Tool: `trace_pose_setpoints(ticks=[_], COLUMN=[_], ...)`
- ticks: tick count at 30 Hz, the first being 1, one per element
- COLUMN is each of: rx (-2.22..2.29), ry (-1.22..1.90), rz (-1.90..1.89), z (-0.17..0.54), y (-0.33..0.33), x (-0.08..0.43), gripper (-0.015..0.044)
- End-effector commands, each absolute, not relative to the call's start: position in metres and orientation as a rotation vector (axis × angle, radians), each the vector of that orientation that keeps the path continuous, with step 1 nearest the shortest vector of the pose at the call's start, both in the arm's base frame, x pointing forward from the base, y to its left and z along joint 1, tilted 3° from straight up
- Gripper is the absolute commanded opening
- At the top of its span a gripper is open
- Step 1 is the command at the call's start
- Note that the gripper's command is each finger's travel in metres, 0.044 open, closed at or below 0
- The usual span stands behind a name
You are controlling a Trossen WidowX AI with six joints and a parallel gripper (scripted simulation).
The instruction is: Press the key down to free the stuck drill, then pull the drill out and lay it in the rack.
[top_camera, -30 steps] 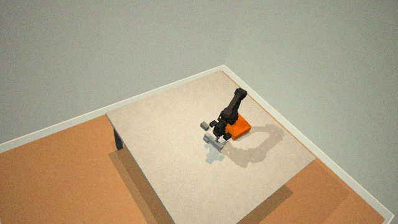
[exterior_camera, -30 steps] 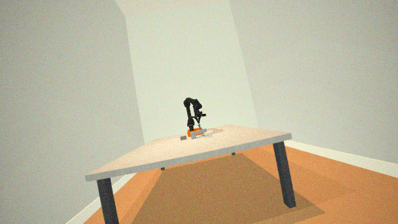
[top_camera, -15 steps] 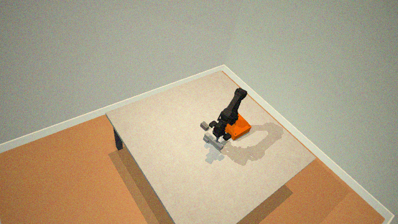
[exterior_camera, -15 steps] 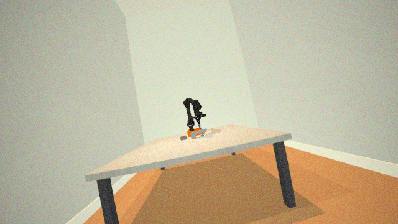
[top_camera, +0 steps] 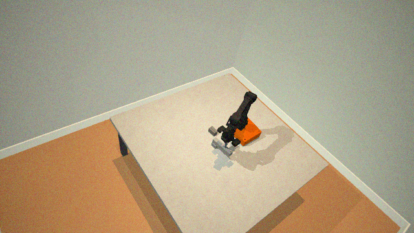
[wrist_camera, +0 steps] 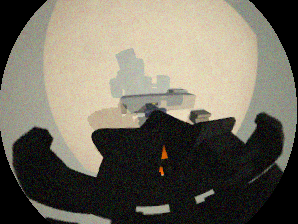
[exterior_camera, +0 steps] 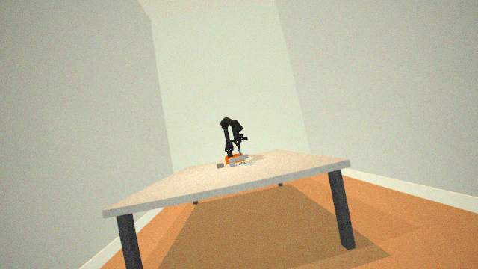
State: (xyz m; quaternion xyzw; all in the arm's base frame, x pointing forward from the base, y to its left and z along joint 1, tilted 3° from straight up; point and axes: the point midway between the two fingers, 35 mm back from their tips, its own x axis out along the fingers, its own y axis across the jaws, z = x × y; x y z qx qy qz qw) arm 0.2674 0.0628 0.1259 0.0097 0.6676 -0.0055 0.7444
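My gripper (top_camera: 226, 142) (exterior_camera: 239, 149) (wrist_camera: 156, 113) is shut with nothing seen between its fingers. It points down, with its tips at or just above a small dark blue upright piece (wrist_camera: 148, 114), which looks like the drill. That piece stands at the long grey block (top_camera: 227, 151) (exterior_camera: 238, 161) (wrist_camera: 172, 102). Whether the tips touch it cannot be told. The block has a raised part at one end. The key cannot be told apart clearly. A small separate grey block (top_camera: 212, 131) (exterior_camera: 220, 165) (wrist_camera: 200, 115) lies near the long one; which of them is the rack is unclear.
The orange base block (top_camera: 249, 133) (exterior_camera: 228, 160) stands behind the long grey block, close to the arm. The arm leans over it. The pale table (top_camera: 181, 129) (exterior_camera: 194, 179) carries all of these, and the arm's shadow falls across it.
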Motion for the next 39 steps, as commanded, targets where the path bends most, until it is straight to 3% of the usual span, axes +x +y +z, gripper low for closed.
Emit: trace_pose_setpoints(ticks=[1, 39], rx=[0.024, 0.024], ry=[1.484, 1.484], rz=[-0.009, -0.009], z=[0.117, 0.101], y=[0.065, 0.067], x=[0.264, 0.261], gripper=[0.0, 0.0])
